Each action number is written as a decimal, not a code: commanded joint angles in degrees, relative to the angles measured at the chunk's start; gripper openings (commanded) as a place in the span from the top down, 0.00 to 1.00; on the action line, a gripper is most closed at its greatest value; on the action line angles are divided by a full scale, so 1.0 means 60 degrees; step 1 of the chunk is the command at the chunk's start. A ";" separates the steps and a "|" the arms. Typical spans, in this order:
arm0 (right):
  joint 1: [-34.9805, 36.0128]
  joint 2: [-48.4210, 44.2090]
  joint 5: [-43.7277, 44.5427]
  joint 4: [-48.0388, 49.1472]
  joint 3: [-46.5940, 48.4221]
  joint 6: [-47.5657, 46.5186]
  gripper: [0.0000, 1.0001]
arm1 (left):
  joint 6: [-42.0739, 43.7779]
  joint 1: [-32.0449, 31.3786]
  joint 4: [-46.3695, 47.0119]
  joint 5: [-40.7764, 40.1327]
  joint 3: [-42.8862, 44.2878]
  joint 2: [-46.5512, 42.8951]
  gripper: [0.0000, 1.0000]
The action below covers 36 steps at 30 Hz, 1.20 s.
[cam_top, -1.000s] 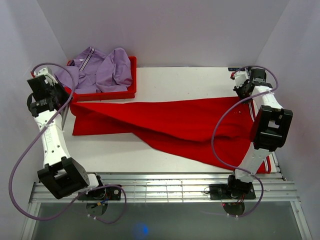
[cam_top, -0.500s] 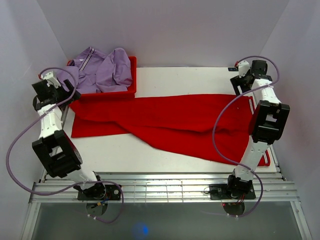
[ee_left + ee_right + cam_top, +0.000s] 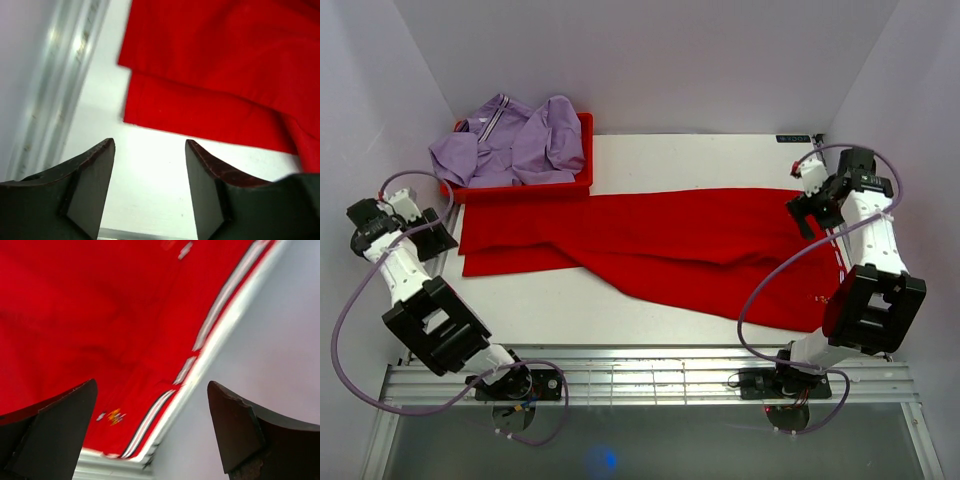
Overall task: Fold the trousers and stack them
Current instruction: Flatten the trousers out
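Trousers [image 3: 660, 245]: bright red, spread flat on desk [image 3: 560, 305], starting just in front of crate [image 3: 586, 150], running rightward; legs overlapped, white side stripes at far end.
Left end effector [image 3: 149, 185]: fingers apart, empty, near crate's front-left corner.
Right end effector [image 3: 150, 430]: wide apart, empty, well right of crate.

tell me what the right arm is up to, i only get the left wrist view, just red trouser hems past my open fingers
Observer: The right gripper is open and holds nothing. It hangs above the waist end of the trousers.
Operator: are they folded up yet
Observer: No, they lie full length across the table, hems at the left, waist at the right edge.
Operator: anything else out there
Observer: A red bin sits at the far left corner, with a lilac garment heaped in it.
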 commanded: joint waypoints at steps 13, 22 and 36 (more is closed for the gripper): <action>-0.0518 0.0991 -0.0149 0.0885 -0.3397 -0.0393 0.17 | -0.1877 0.0175 0.1430 -0.0485 -0.1997 0.1705 0.37; -0.0518 0.1724 0.0028 0.1706 -0.3559 -0.0042 0.27 | -0.2462 0.0189 0.2090 -0.1394 -0.2042 0.2832 0.53; -0.0899 0.2560 0.0350 0.1897 -0.3047 0.0310 0.31 | -0.0180 0.0365 -0.0730 -0.1761 0.0680 0.2380 1.00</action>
